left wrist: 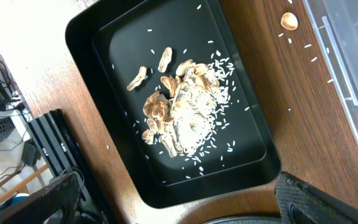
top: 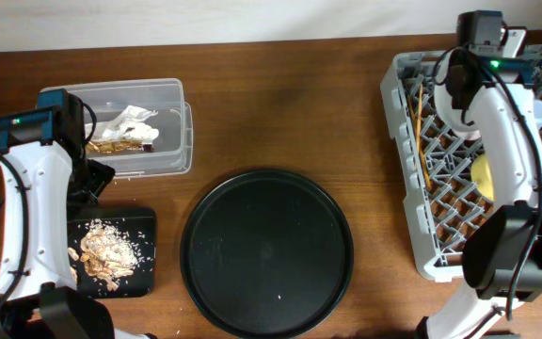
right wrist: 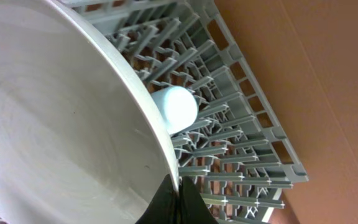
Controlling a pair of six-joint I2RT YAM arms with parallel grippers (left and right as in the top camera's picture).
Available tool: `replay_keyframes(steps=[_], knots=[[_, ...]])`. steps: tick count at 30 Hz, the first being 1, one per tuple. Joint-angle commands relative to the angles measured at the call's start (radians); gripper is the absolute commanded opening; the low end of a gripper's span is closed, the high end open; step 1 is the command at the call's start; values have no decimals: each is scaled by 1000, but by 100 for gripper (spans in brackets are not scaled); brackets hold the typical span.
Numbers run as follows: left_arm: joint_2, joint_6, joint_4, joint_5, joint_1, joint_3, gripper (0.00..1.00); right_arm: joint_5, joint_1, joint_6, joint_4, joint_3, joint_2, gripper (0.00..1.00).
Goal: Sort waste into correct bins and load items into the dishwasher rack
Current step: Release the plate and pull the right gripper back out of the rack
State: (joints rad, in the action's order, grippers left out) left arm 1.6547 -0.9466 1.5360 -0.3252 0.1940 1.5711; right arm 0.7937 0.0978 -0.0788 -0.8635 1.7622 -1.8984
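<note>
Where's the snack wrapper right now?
In the overhead view, the crumpled wrapper lies inside the clear tub on the table's left side, just beyond the shallow black tray holding the food scraps.

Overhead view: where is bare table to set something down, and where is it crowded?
Free: bare wood between the clear tub and the dishwasher rack, above the round black tray, itself empty. Crowded: the left edge, around tub and shallow black tray.
</note>
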Motion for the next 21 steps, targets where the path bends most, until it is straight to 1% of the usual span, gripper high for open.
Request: replay_keyframes(steps=[1,6,7,8,9,10,11,12,13,14,16,18,20,21], knots=[[-21,-3,2,-3,3,17,99,4,-32,-4,-5,-4,-6,4],[-21,-3,2,-3,3,17,99,-2,-37,-8,-18,-30,-6,4],[-21,-3,2,-3,3,17,99,-5,-41,-12,-19,-30,-6,7],[-21,-3,2,-3,3,17,99,-10,-46,-12,-20,-30,-5,13],[-21,-3,2,-3,3,17,99,-23,-54,-14,-23,-29,-2,35],[-21,-3,1,-3,3,17,99,-27,-61,-16,-27,-29,2,51],[-21,-3,2,-3,3,17,99,-25,-72,-35,-32,-29,10,73],[-21,-3,2,-3,3,17,99,-27,-80,-41,-34,-29,18,84],[-21,-3,2,-3,3,17,99,-26,-89,-57,-38,-29,32,92],[-21,-3,2,-3,3,17,99,-26,-100,-76,-42,-29,50,97],[-21,-3,1,-3,3,17,99,-34,-124,-150,-70,-29,113,99],[-21,-3,2,-3,3,17,99,-81,-138,-189,-103,-29,172,99],[-21,-3,2,-3,3,17,99,-158,-143,-249,-151,-29,247,99],[-21,-3,2,-3,3,17,99,-231,-143,-303,-192,-29,300,99]])
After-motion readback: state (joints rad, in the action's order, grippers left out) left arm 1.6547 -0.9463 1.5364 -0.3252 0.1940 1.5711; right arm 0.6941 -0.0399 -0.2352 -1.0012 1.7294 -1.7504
